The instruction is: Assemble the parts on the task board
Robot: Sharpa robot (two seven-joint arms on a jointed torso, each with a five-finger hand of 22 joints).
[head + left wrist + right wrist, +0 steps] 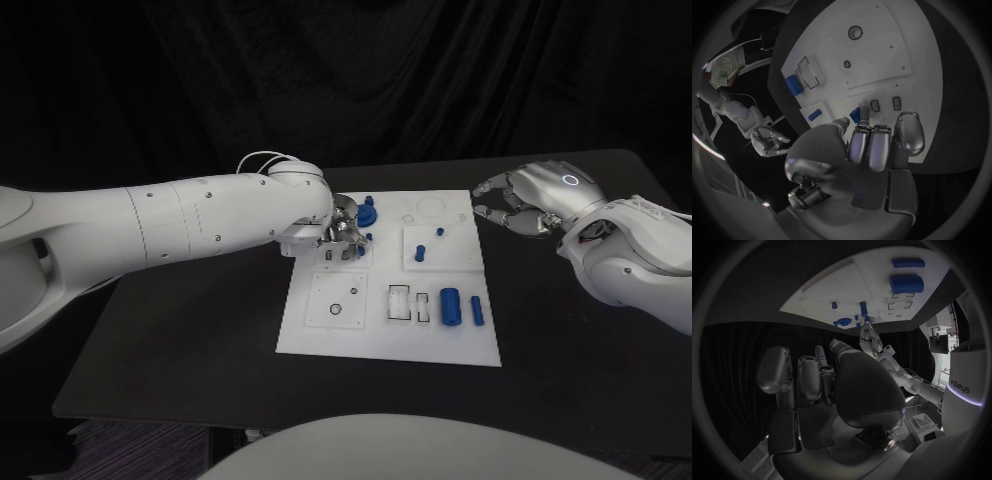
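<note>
Hovering over task board (pixel 387 338) far-left corner, left hand (pixel 340 226): fingers (pixel 869 146) curled down beside small blue part (pixel 855 115), grip cannot tell. Right hand (pixel 531 203) held off board's far-right edge above black worktop (pixel 188 350), fingers half-curled, apart, holding nothing. Board carries blue parts: large cylinder (pixel 450 304) and slim peg (pixel 477 310) lying near right edge, upright piece (pixel 420 253) mid-board.

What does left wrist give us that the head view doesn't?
Left wrist only: the left hand from behind, its fingers reaching toward a small blue part by two little rectangular slots.

Head only: the full board layout, with the large blue cylinder and the thin blue peg beside it.

Both: the task board, the right hand.
</note>
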